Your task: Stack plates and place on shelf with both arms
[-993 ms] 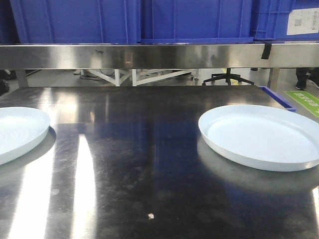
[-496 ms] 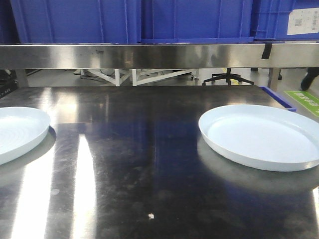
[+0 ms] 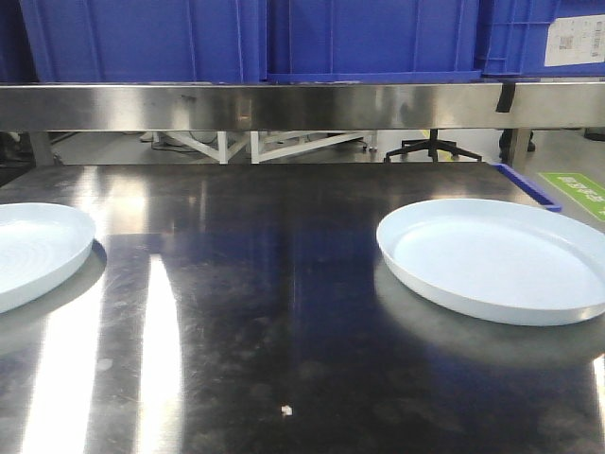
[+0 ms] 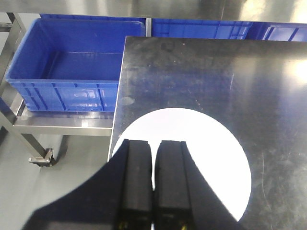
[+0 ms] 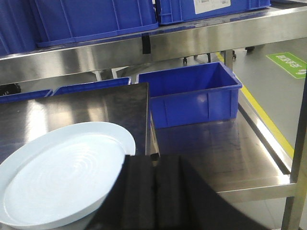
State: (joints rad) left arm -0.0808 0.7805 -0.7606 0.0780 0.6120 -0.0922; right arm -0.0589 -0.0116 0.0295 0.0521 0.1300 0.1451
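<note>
The left plate point(image 3: 33, 251) lies flat at the left edge of the table point(image 3: 284, 312); the right plate point(image 3: 496, 260) is well apart, toward the right; nothing is stacked, and the shelf point(image 3: 284, 104) behind bears blue crates point(image 3: 142, 38). The left end effector point(image 4: 153, 144) hangs over its plate's near rim, fingers pressed together, gripping nothing; the right end effector point(image 5: 153, 162) is likewise closed and empty by its plate's rim. Likely risks: low glossy rims may slip from a pinch; a nudge could push the left plate off the table edge; fingers that stay closed would only shove.
</note>
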